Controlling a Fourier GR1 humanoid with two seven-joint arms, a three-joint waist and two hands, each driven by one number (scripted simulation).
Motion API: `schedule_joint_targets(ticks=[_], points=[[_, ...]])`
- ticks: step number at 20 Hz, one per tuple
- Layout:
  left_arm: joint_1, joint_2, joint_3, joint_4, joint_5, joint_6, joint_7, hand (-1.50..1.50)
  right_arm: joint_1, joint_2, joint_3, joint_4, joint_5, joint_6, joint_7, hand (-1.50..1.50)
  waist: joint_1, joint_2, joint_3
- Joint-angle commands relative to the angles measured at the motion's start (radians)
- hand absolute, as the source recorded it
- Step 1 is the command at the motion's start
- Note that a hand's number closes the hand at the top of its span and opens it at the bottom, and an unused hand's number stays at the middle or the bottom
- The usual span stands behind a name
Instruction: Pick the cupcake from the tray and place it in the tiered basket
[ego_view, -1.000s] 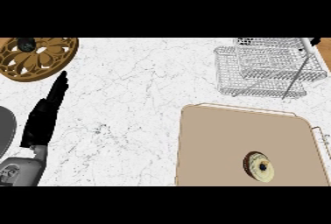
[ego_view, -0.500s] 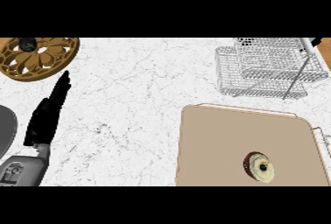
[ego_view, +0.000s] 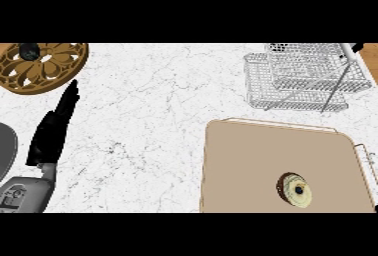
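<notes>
Writing is nowhere to be read: no brand, label or letters can be made out on any thing in the head view.

The cupcake (ego_view: 297, 190) is seen from above as a small round thing with a dark brown outer edge, a pale cream top and a small dark dot in the middle. It lies on the tray (ego_view: 244, 165), in the lower middle of its visible part, well apart from the tray's rims. The tray is a flat beige board with rounded corners, and it is taken here as the landmark.

The tiered basket (ego_view: 303, 80) is made of thin white wire and stands on the counter (ego_view: 162, 125) just above the tray's upper edge, near its right side. No thing is seen inside it.

The left robot hand (ego_view: 55, 125) is shown far to the left of the tray, over the white marbled counter. Its black fingers are held straight and together, pointing up; nothing is held by it. The right robot hand is not shown.

A round brown carved wooden piece (ego_view: 40, 65) lies far up and to the left of the tray.
</notes>
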Motion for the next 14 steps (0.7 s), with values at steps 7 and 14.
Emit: schedule_joint_targets(ticks=[7,14], points=[[-0.027,-0.010,0.014,0.015,-0.002,-0.002,0.012,0.00,-0.116,0.193,-0.019,0.037,0.161,0.231,0.227,-1.50,-0.006,0.000,0.002],[0.011,-0.014,0.024,0.035,0.004,-0.018,-0.027,0.00,-0.164,0.283,0.019,0.111,0.221,0.229,0.226,-1.50,-0.014,-0.006,0.003]])
